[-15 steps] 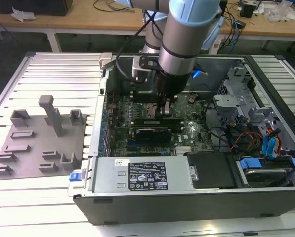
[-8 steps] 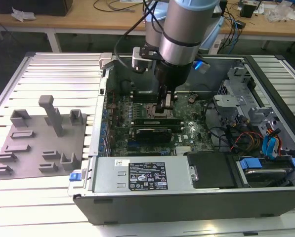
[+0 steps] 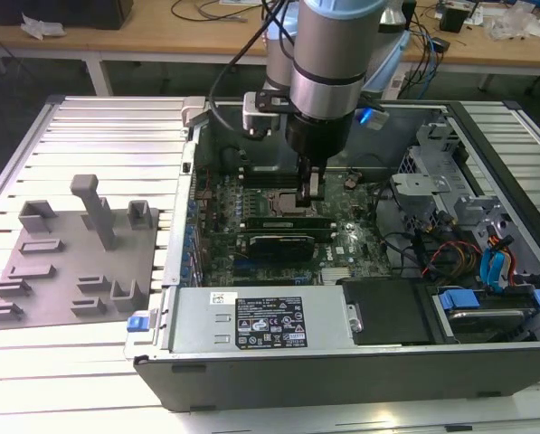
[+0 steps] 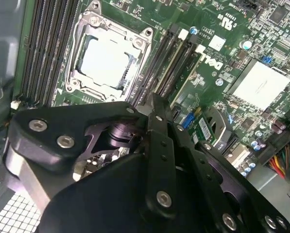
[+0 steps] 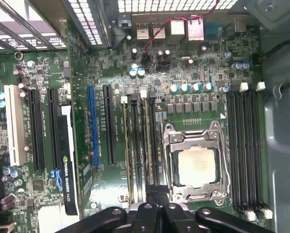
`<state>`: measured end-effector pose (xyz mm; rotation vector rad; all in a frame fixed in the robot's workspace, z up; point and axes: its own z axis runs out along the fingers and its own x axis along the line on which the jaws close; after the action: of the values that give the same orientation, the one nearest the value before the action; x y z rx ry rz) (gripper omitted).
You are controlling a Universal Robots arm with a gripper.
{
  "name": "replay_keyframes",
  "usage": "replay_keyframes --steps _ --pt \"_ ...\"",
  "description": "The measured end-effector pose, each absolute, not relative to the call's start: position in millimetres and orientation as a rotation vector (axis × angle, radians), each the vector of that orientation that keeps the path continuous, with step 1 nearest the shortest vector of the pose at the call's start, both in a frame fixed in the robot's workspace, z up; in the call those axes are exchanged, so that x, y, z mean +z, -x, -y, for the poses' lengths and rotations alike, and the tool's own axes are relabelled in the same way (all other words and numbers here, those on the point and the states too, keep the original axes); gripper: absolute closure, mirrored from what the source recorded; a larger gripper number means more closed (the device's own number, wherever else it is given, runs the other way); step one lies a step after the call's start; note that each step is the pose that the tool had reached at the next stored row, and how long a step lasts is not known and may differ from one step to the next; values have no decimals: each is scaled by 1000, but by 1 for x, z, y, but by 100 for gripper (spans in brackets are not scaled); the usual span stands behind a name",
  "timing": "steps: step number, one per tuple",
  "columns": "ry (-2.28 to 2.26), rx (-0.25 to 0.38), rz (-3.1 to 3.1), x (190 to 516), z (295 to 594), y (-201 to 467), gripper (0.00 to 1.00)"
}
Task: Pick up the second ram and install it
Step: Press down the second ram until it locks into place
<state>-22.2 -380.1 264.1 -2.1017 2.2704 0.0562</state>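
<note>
bright light from above falls on the slatted table in the exterior view, and its near edge glares white. inside the computer case it is darker. in the second wrist view the gripper looks black and soft, and the processor socket shines.

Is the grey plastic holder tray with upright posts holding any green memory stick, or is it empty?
Empty: the grey plastic holder tray shows bare posts and slots, with no green stick in it.

I see an open computer case on a slatted table, its CPU socket filled, with a grey tray lying beside it.
</note>
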Motion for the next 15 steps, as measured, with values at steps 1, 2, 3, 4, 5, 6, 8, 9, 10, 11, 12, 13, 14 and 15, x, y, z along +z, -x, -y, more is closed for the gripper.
replay_keyframes --steps 1,2,3,4,5,6,8,9,10,11,12,13,14,15 --pt "2100 52 -2268 264 380 22 92" --pt "2100 52 -2269 264 380 20 92" --pt "2102 50 -2269 264 380 16 92" --pt "2109 47 -2265 262 380 12 92" --pt "2119 40 -2265 259 380 4 92" --pt "2124 33 -2269 254 378 -4 92" --pt "2127 32 -2268 245 373 -8 92" --pt "2128 33 -2267 242 372 -8 92" --pt "2128 33 -2267 240 371 -9 92" --pt "2129 33 -2266 238 371 -9 92" --pt "2130 33 -2267 235 371 -11 92" --pt "2132 33 -2268 231 371 -12 92" --pt "2131 34 -2268 228 371 -13 92" --pt "2130 36 -2266 231 371 -13 92"
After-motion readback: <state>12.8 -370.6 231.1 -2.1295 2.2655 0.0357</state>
